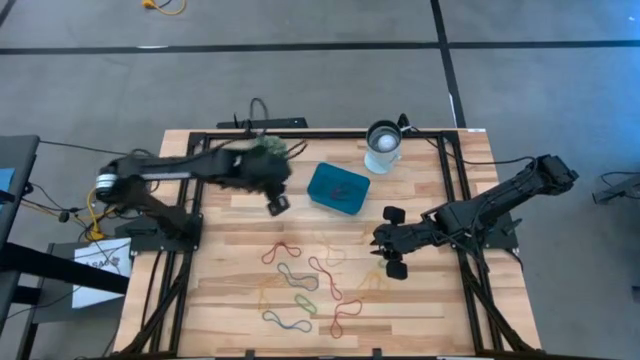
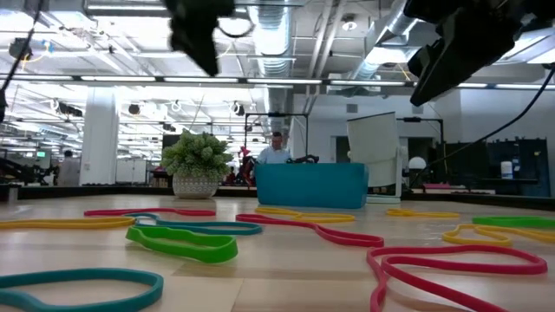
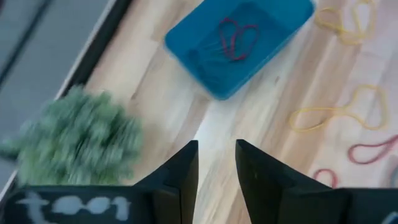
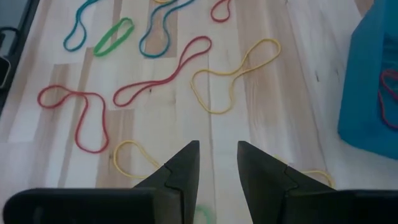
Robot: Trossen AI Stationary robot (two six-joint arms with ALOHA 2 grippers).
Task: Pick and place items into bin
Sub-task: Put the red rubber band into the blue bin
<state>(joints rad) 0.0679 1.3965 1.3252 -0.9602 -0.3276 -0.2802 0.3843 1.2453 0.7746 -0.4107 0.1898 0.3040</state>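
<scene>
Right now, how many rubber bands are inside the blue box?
1: a red band lies twisted near the middle of the teal bin. A thinner one could be lying unseen against its floor.

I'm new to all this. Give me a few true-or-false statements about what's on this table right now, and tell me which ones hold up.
1. A red rubber band already lies inside the teal bin. True.
2. The left gripper is holding a yellow band. False: its fingers are slightly apart with nothing between them.
3. Many bands still lie loose on the table. True.
4. The white cup stands inside the bin. False: it stands beside it, on the wood.
5. The right gripper is over the bin. False: it hangs above bare wood near a yellow band.
</scene>
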